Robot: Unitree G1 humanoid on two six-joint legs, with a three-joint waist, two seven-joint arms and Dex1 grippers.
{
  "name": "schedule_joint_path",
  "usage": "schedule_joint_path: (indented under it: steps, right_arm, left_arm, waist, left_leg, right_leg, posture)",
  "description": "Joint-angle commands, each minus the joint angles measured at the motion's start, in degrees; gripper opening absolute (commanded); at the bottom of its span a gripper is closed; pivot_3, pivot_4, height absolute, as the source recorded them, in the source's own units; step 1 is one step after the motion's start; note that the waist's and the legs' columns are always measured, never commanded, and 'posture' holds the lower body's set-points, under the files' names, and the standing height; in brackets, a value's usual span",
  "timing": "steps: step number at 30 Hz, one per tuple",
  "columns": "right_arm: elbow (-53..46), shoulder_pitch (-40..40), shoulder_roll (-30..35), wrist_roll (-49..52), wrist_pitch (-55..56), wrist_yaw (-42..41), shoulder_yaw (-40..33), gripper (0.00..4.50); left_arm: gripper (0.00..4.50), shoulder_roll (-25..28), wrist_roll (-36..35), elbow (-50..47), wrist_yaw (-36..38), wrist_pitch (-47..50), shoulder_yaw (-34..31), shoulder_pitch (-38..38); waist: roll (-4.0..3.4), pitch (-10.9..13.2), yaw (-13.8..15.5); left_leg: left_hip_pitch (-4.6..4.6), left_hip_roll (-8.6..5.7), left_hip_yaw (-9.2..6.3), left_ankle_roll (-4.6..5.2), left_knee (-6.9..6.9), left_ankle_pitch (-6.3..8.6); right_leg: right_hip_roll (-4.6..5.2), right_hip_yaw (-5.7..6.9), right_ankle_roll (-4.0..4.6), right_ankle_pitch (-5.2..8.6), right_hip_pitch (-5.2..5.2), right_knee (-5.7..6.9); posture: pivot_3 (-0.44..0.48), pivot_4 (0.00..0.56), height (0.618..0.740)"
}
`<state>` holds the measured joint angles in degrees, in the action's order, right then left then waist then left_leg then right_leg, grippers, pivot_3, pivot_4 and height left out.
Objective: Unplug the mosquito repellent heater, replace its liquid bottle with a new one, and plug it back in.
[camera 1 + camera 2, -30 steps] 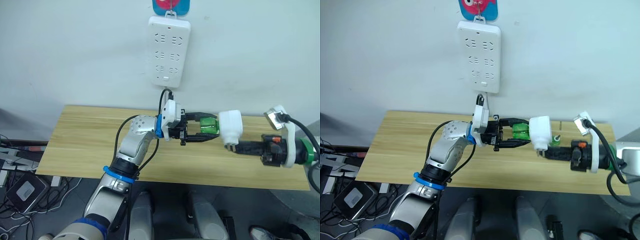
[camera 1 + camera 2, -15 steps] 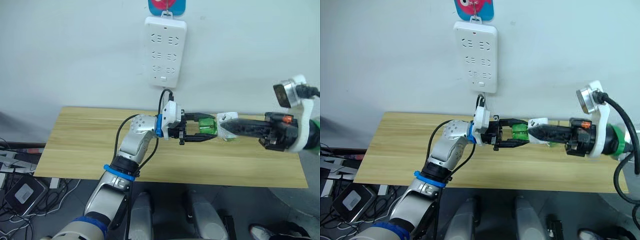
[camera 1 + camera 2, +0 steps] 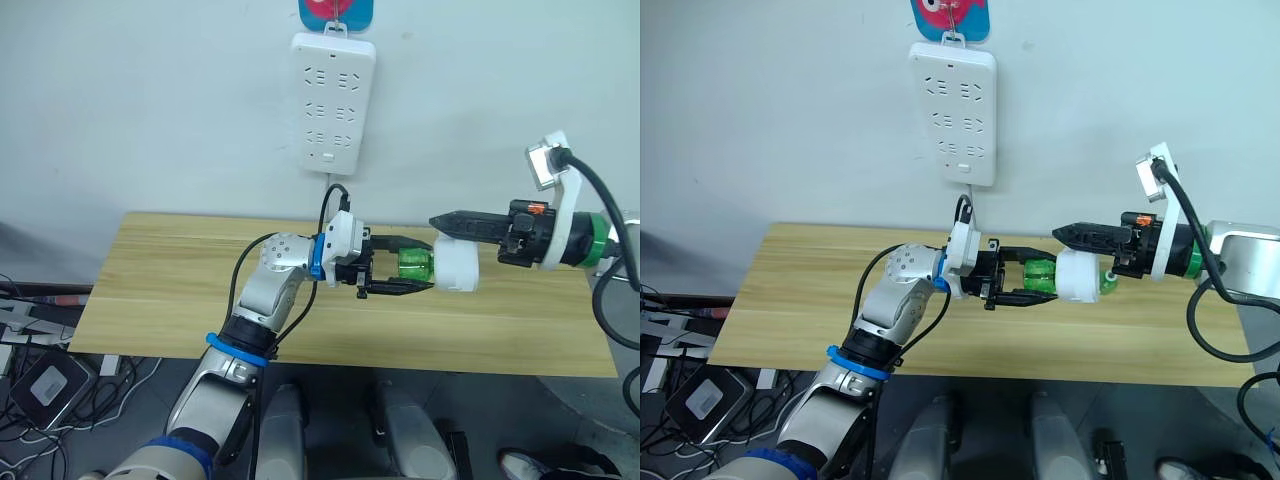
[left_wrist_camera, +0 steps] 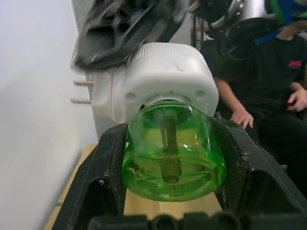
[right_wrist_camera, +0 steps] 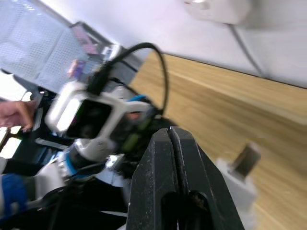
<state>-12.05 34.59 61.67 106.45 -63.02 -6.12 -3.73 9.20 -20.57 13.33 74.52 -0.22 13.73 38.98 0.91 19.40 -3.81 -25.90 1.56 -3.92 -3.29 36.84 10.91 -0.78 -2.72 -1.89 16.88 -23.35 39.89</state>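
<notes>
Gripping one green bottle point(image 4: 171, 153), left pincer point(image 3: 412, 270) meets one heater point(image 3: 456, 268).

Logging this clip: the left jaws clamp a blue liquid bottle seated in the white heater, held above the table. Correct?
Not quite. The bottle is green, not blue, as the left wrist view shows. The left gripper does clamp it, seated in the white heater, above the table.

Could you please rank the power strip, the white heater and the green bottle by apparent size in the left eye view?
1. Power strip, on the wall.
2. Mosquito repellent heater.
3. Green liquid bottle, held in the left claw.
</notes>
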Motion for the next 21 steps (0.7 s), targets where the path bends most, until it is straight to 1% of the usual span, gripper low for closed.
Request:
schedule_joint_path:
  steps: [1, 6, 11, 14, 18, 21]
  right_arm:
    - [0.1, 0.6, 0.0, -3.4, -1.5, -0.2, -0.1, 0.05]
    - [1.1, 0.1, -0.9, -8.2, -3.0, -1.2, 0.0, 0.05]
    - [0.9, -1.9, -1.0, -15.1, -4.7, -6.6, -0.5, 0.05]
    - [0.2, -3.4, -0.5, -18.3, -5.8, -10.4, -1.1, 0.05]
    - [-1.3, -5.0, -0.3, -20.3, -7.5, -14.4, -1.9, 0.05]
    - [-2.2, -5.7, -0.6, -20.3, -8.6, -15.8, -2.7, 0.05]
  left_arm:
    - [2.27, -0.3, -1.6, -3.7, 0.9, -0.5, 0.2, 0.0]
    - [2.27, -0.3, -2.1, -4.5, 1.9, -0.2, 0.5, -0.4]
    - [2.27, 0.2, -2.3, -5.2, 3.9, 0.3, 1.0, -1.1]
    - [2.27, 0.1, -2.5, -5.4, 3.7, 0.7, 0.7, -1.0]
    - [2.27, -0.1, -2.5, -4.7, 3.1, 0.7, 0.0, -0.5]
    - [2.27, -0.4, -2.6, -4.3, 2.4, 0.7, -0.3, -0.1]
  waist:
    - [0.0, 0.0, 0.0]
    - [0.0, 0.0, 0.1]
    - [-0.01, 0.0, 0.1]
    - [-0.01, 0.0, 0.2]
    - [-0.01, 0.0, 0.2]
    - [-0.01, 0.0, 0.2]
  left_leg:
    - [0.0, 0.01, -0.01, 0.0, 0.0, 0.0]
    - [0.0, 0.0, -0.01, 0.0, -0.01, 0.0]
    - [0.0, 0.01, -0.02, 0.0, -0.01, 0.0]
    - [0.0, 0.02, -0.02, 0.0, -0.02, 0.0]
    - [0.0, 0.02, -0.01, 0.0, -0.01, 0.0]
    - [0.0, 0.01, -0.01, 0.0, -0.01, 0.0]
  right_leg:
    - [0.0, 0.01, 0.0, 0.0, 0.0, 0.0]
    - [0.01, 0.01, 0.01, 0.0, 0.0, -0.01]
    - [0.01, 0.02, 0.01, 0.0, -0.01, 0.0]
    - [0.02, 0.03, 0.01, -0.01, -0.01, 0.0]
    - [0.03, 0.02, 0.0, 0.0, -0.02, 0.0]
    - [0.02, 0.02, 0.01, 0.0, -0.02, 0.0]
  posture:
    - [-0.116, 0.318, 0.74]
    - [-0.113, 0.312, 0.74]
    - [-0.115, 0.309, 0.74]
    - [-0.114, 0.311, 0.74]
    - [-0.114, 0.312, 0.74]
    - [-0.114, 0.313, 0.74]
